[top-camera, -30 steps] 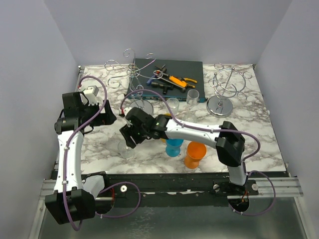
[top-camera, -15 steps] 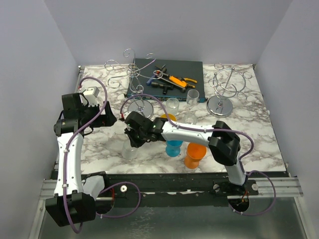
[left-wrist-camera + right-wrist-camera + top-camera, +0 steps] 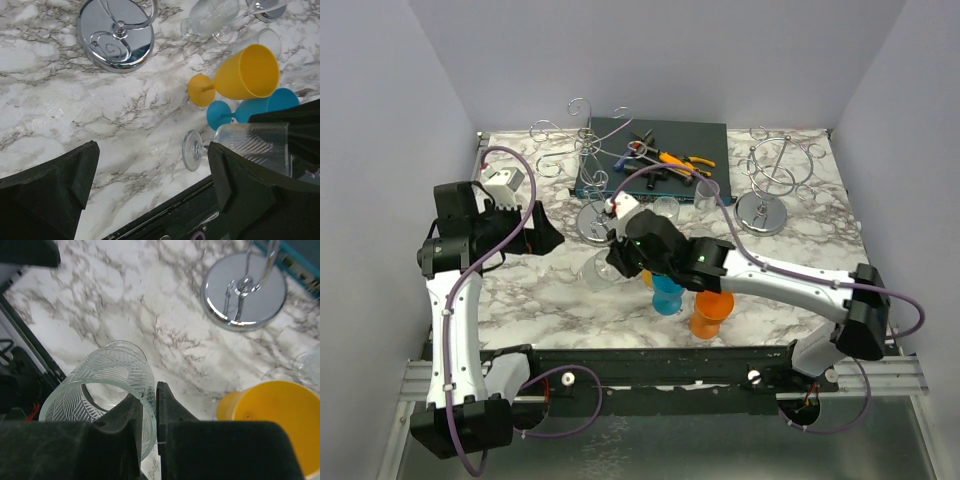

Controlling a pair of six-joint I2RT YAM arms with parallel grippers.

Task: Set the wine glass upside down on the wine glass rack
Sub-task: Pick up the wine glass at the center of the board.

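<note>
Your right claw [image 3: 146, 401] is pinched shut on the wall of the wine glass [image 3: 107, 380], one finger inside the ribbed bowl and one outside, gripping at the rim. The glass is roughly upright in that grip, its stem and foot pointing down towards the table. I cannot tell whether the foot touches the marble.

Your left claw [image 3: 152, 156] is spread wide with nothing between its fingers. It hangs just beside the held glass, looking down on marble with the rack's base and goblets on it.

The wine glass rack [image 3: 594, 220] stands just beyond your right claw, with its round chrome base flat on the table [image 3: 800, 260] and its wire arms curling above. The glass is not on it.

On the near side of the right claw, under its arm, a yellow goblet [image 3: 247, 72] stands upright. A blue goblet [image 3: 668, 297] touches the yellow one, and an orange goblet [image 3: 710, 312] stands just past it.

A second rack [image 3: 765, 210] stands well off to the right claw's right, by the far edge. A dark mat [image 3: 705, 135] carrying hand tools [image 3: 670, 160] lies beyond both claws at the back.

The table is white marble with grey veins, edged at the near side by a black rail. Plain pale lilac-grey walls [image 3: 670, 60] close it in at the back and on both sides.
</note>
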